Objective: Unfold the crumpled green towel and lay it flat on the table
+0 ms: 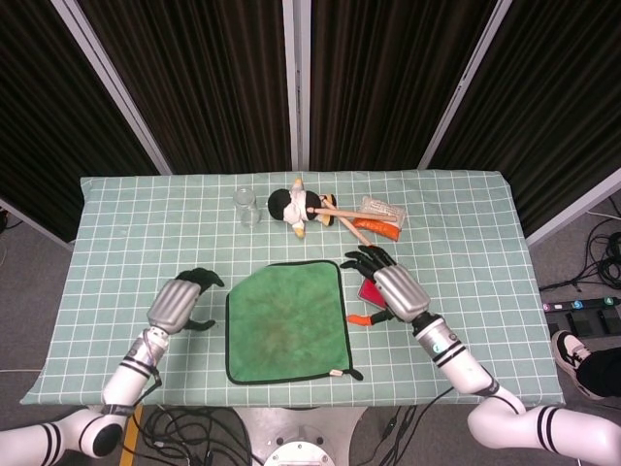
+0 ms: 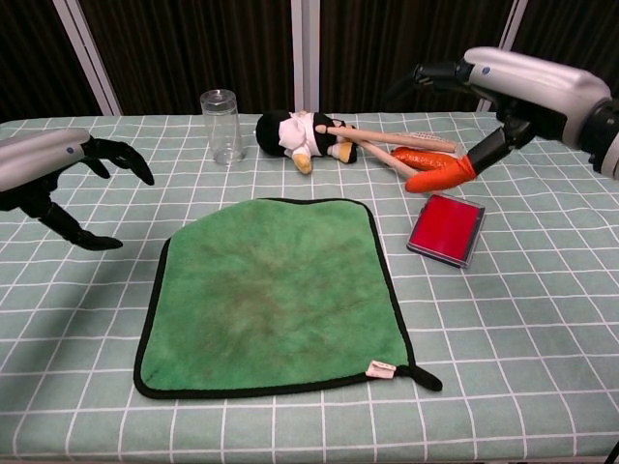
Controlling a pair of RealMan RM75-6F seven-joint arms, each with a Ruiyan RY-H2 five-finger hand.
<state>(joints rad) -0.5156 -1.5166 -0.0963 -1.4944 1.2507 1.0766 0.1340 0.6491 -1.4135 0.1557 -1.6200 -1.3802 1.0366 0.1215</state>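
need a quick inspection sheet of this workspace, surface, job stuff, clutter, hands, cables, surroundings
surface: table under a green checked cloth, lying smooth.
job's things: green towel spread flat, black-edged, white tag and loop at its near right corner.
clutter: clear glass; plush doll; two wooden sticks; orange packet; red flat box beside the towel, apart from it.
hands: left hand raised left of the towel, fingers apart, holding nothing; right hand raised above the box, fingers apart, orange thumb tip, holding nothing.
cables: cables on the floor below the near table edge; more at far right.
surroundings: dark curtains, grey floor.
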